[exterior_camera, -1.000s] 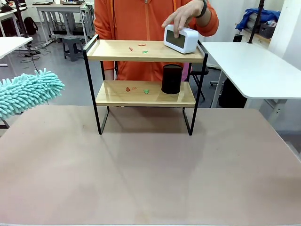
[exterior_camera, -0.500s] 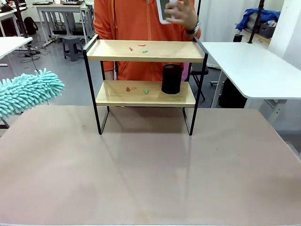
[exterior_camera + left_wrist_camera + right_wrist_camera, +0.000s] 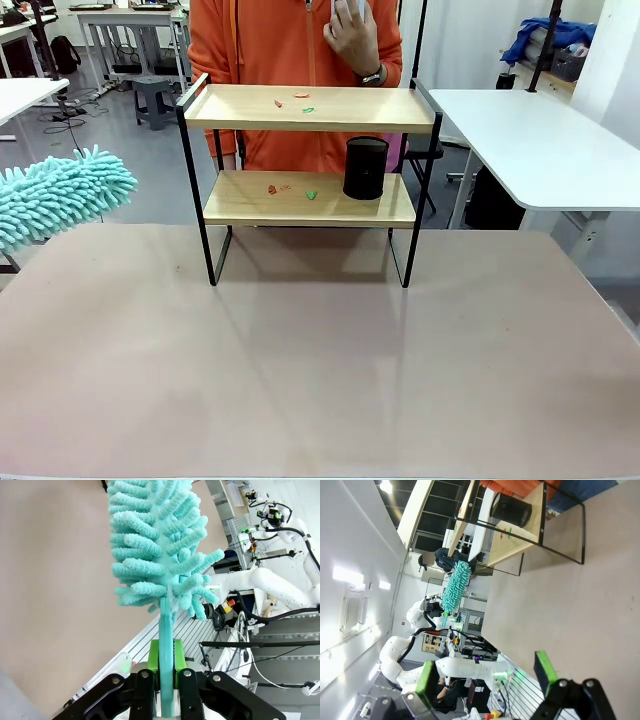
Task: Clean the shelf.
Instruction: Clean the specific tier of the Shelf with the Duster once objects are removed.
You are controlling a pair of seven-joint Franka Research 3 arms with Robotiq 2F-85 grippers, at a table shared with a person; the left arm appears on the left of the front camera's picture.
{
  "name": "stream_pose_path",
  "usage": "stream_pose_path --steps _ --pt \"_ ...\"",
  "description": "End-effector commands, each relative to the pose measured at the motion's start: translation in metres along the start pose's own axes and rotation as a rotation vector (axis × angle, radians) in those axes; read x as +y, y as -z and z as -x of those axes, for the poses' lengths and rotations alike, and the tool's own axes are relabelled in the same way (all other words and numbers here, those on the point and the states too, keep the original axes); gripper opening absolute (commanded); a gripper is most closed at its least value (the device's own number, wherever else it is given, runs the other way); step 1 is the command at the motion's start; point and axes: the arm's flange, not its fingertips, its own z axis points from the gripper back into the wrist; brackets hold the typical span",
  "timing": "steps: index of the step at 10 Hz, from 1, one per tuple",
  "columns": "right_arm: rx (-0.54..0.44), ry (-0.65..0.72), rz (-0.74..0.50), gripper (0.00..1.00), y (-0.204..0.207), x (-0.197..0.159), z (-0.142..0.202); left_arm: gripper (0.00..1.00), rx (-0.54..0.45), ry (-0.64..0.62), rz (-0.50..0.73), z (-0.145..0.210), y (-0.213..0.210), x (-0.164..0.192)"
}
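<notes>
Shelf (image 3: pixel 310 108) at the table's (image 3: pixel 320 380) far middle, black cup (image 3: pixel 365 167) on lower board, coloured scraps (image 3: pixel 300 100) on both boards. Clock (image 3: pixel 347 8) gone from top board; person's hand (image 3: pixel 352 35) now holds it at chest. Left wrist view: left gripper (image 3: pixel 167 661) pinches duster (image 3: pixel 160 545) handle. Right wrist view: right gripper (image 3: pixel 486 671) jaws spread, empty.

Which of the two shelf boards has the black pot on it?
The lower board: the black pot stands toward its right; the upper board holds only small coloured scraps.
</notes>
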Motion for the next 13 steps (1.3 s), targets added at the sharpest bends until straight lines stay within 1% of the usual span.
stream_pose_path --steps 1,2,3,4,5,6,8,10,11,12,13 --pt "-0.010 -0.028 -0.017 1.00 0.001 0.001 -0.003 0.13 -0.021 0.027 0.035 -0.003 -0.007 -0.013" --pt "-0.010 -0.028 -0.017 1.00 0.001 0.001 -0.003 0.13 -0.049 0.022 0.023 -0.012 -0.023 -0.031" --pt "-0.010 -0.028 -0.017 1.00 0.001 0.001 -0.003 0.13 -0.124 0.012 0.001 -0.027 -0.044 -0.057" --pt "-0.010 -0.028 -0.017 1.00 0.001 0.001 -0.003 0.13 -0.182 0.001 0.028 -0.044 -0.062 -0.082" --pt "-0.010 -0.028 -0.017 1.00 0.001 0.001 -0.003 0.13 -0.200 -0.007 0.001 -0.061 -0.070 -0.104" --pt "-0.010 -0.028 -0.017 1.00 0.001 0.001 -0.003 0.13 -0.157 0.052 0.005 -0.080 -0.070 -0.129" --pt "-0.010 -0.028 -0.017 1.00 0.001 0.001 -0.003 0.13 -0.118 0.096 -0.055 -0.119 -0.052 -0.171" --pt "-0.010 -0.028 -0.017 1.00 0.001 0.001 -0.003 0.13 -0.079 0.174 -0.145 -0.144 -0.005 -0.218" --pt "-0.010 -0.028 -0.017 1.00 0.001 0.001 -0.003 0.13 -0.096 0.183 -0.172 -0.150 0.012 -0.231" --pt "-0.010 -0.028 -0.017 1.00 0.001 0.001 -0.003 0.13 -0.071 0.191 -0.145 -0.141 0.020 -0.234" --pt "-0.010 -0.028 -0.017 1.00 0.001 0.001 -0.003 0.13 -0.075 0.189 -0.125 -0.154 0.000 -0.227"
